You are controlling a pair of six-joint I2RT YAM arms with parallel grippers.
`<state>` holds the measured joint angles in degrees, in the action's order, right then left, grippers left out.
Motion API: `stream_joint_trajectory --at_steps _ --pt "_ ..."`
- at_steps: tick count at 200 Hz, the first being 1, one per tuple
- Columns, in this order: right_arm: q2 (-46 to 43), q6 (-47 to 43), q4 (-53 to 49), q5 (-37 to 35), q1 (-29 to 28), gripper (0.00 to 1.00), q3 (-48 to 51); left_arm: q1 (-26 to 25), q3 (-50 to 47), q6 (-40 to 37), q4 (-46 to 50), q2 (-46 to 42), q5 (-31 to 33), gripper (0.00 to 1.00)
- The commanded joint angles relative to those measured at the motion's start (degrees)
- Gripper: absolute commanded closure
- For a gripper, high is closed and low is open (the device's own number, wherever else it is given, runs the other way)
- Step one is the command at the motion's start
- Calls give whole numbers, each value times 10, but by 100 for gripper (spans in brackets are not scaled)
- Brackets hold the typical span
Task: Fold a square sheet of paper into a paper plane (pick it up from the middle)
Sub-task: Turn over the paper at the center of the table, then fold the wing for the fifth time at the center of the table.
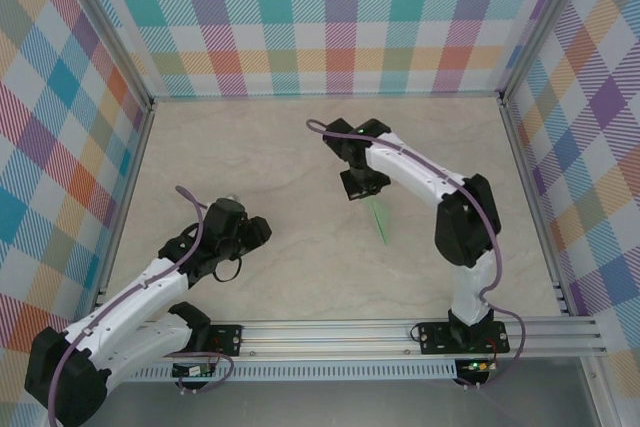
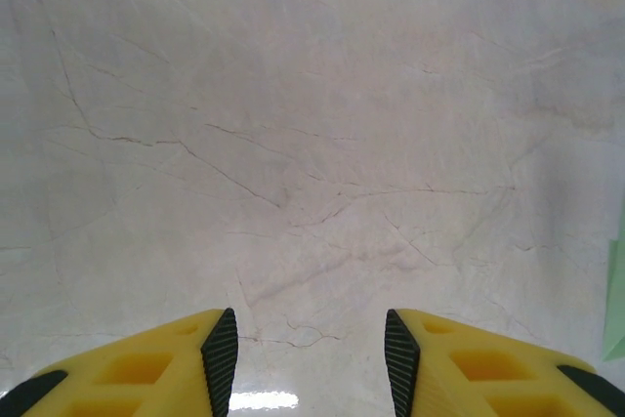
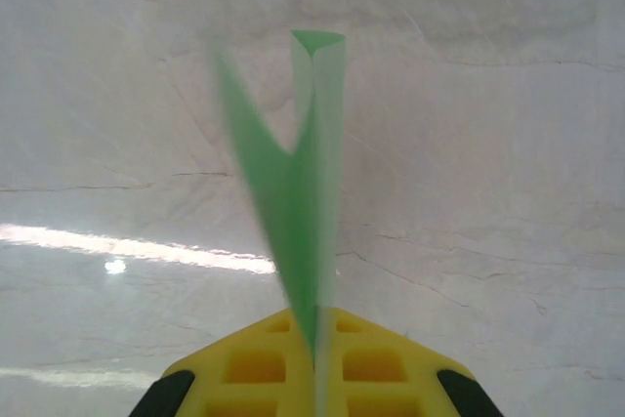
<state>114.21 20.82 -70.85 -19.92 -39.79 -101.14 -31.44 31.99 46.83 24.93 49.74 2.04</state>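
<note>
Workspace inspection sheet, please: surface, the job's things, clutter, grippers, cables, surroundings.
Surface: pale marbled tabletop, with glare streaks in the right wrist view.
Job's things: light green paper plane, folded and creased, sticking out forward from the fingers that pinch it; whether it touches the table cannot be told.
Clutter: nothing seen.
Grippers: right gripper shut on the paper plane; left gripper open, nothing between its fingers, over bare table.
Cables: purple cables run along both arms, looping loose near the wrists; no snag seen.
Surroundings: checked walls on three sides, aluminium rail at the near edge.
</note>
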Motion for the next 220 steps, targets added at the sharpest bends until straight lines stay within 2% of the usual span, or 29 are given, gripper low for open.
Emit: stream_joint_trajectory --at_steps 1,30,57,76,95,105,112,133,149,158,169,190,220 --pt "76 35 -74 -44 -28 98 -40 12 -7 9 19 -23 16 53" --pt "170 48 -94 -5 -74 92 -125 14 -5 6 30 -36 17 53" --pt "207 39 -75 102 -112 72 -191 15 -3 7 39 -45 18 53" --pt "175 35 -30 178 -116 55 -182 16 0 9 43 -50 17 52" --pt "100 34 35 215 -104 45 -119 16 3 8 46 -50 14 52" --pt "50 28 77 235 -91 35 -65 16 3 9 42 -48 11 52" --pt "19 26 99 247 -81 34 -32 17 3 10 38 -45 7 52" --pt "-73 22 190 319 -37 37 94 17 1 9 7 -24 -20 51" --pt "-128 25 270 398 3 47 194 17 2 9 -24 5 -49 51" --pt "-151 26 310 455 27 60 244 17 6 6 -43 26 -68 50" --pt "-170 31 351 510 46 68 287 17 10 5 -69 54 -98 50" --pt "-181 29 388 573 57 80 329 16 21 10 -127 113 -144 49" --pt "-173 23 426 642 56 86 368 13 44 19 -171 194 -178 51"
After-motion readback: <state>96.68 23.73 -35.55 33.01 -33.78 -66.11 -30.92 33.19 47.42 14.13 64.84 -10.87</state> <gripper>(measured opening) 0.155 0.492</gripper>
